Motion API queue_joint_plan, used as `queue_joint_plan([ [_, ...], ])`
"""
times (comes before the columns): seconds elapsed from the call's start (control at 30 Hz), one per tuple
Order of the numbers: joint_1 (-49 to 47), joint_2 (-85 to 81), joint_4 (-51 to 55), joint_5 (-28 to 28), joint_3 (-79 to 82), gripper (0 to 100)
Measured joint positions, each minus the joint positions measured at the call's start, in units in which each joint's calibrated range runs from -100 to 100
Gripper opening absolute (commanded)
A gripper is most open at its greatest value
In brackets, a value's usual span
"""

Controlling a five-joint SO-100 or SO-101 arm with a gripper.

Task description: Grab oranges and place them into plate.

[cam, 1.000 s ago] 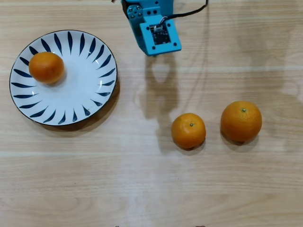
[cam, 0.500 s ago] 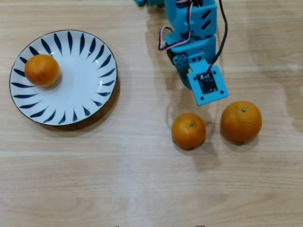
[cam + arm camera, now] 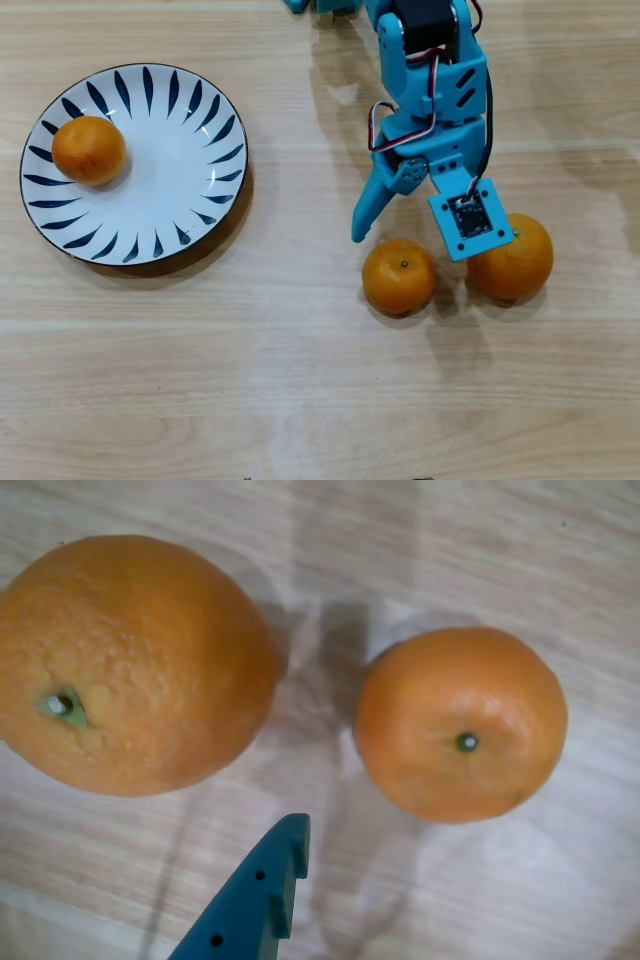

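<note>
With my jaws spread wide above the small orange (image 3: 398, 277), I risk nudging the large orange (image 3: 515, 260) just right of it, rolling it across the counter (image 3: 300, 400).

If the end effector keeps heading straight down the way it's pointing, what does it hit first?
Probably the smaller orange: the open end effector points toward it, with the larger orange off to the side. Height above the table is unclear.

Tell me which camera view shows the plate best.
The overhead view: the whole plate is visible at the left, its blue-stroked rim unobstructed, with one orange resting in it. The wrist view does not show the plate, only two oranges on the table and one gripper finger.
</note>
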Motion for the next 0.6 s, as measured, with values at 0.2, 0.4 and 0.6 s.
queue_joint_plan([
  [0.2,0.00,4.66,-1.55,0.00,-2.83,40],
  [0.4,0.00,9.31,-7.06,0.00,-2.83,40],
  [0.6,0.59,12.87,-9.82,0.00,-2.92,40],
])
